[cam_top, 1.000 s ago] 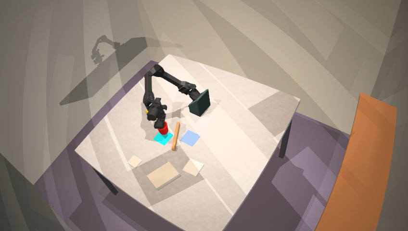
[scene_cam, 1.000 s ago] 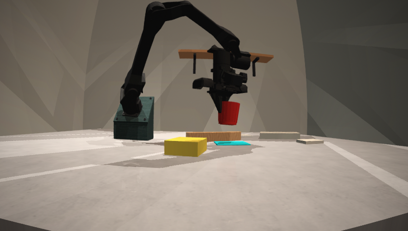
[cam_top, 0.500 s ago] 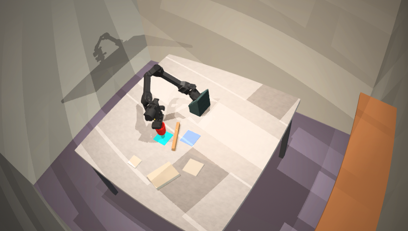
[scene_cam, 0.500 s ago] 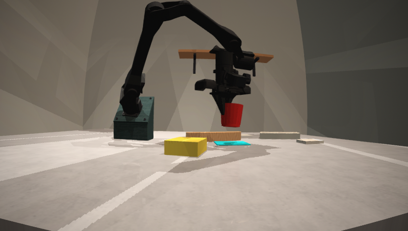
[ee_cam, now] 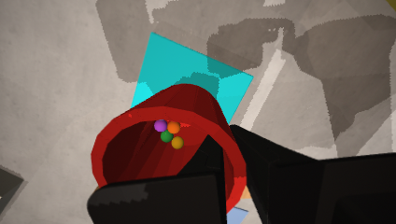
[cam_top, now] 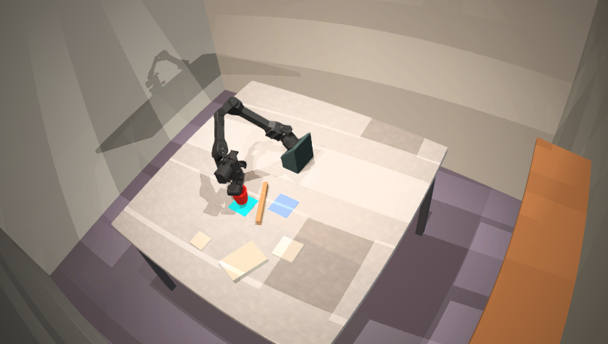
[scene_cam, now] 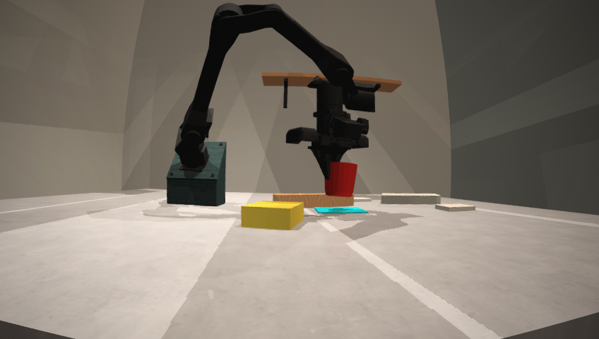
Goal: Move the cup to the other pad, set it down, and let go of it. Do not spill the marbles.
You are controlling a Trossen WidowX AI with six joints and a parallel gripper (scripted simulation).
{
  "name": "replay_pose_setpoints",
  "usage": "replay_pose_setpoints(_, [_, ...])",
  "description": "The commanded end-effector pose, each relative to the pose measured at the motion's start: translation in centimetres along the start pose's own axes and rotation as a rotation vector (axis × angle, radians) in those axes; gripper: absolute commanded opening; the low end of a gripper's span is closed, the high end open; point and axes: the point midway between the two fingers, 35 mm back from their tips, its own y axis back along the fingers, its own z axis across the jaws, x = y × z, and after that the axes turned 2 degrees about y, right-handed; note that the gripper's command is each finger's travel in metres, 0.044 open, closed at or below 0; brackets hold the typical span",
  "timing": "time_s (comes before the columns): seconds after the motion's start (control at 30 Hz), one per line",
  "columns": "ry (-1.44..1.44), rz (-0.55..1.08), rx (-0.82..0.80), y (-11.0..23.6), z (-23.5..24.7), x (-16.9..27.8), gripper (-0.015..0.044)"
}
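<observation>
The red cup [cam_top: 241,196] [scene_cam: 342,178] [ee_cam: 140,149] hangs upright, just above the cyan pad [cam_top: 246,208] [scene_cam: 340,210] [ee_cam: 173,65]. Several coloured marbles [ee_cam: 168,133] lie on its bottom. My gripper [cam_top: 235,189] [scene_cam: 326,171] [ee_cam: 224,132] is shut on the cup's rim wall, one finger inside and one outside. The light blue pad [cam_top: 283,205] [ee_cam: 235,216] lies on the other side of a wooden bar [cam_top: 261,203] [scene_cam: 302,198]. Whether the cup's base touches the cyan pad I cannot tell.
A yellow block [scene_cam: 272,214] lies near the cyan pad. Three beige tiles [cam_top: 200,240] [cam_top: 244,259] [cam_top: 287,248] lie toward the table's front. The arm's dark green base [cam_top: 298,153] [scene_cam: 197,176] stands behind the pads. An orange counter [cam_top: 550,239] stands off the table.
</observation>
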Motion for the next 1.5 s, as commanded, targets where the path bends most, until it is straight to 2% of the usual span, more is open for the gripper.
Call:
replay_pose_setpoints(0.0, [0.005, -0.002, 0.005, -0.7, -0.1, 0.0, 0.0000])
replay_pose_setpoints(0.43, [0.005, -0.004, 0.006, -2.6, -0.2, -0.1, 0.0000])
replay_pose_setpoints(0.9, [0.000, -0.001, 0.003, -2.3, -0.2, -0.1, 0.0000])
replay_pose_setpoints(1.07, [0.000, -0.001, 0.003, -2.3, -0.2, -0.1, 0.0128])
replay_pose_setpoints(1.47, [0.001, 0.000, 0.003, -1.4, -0.1, -0.1, 0.0128])
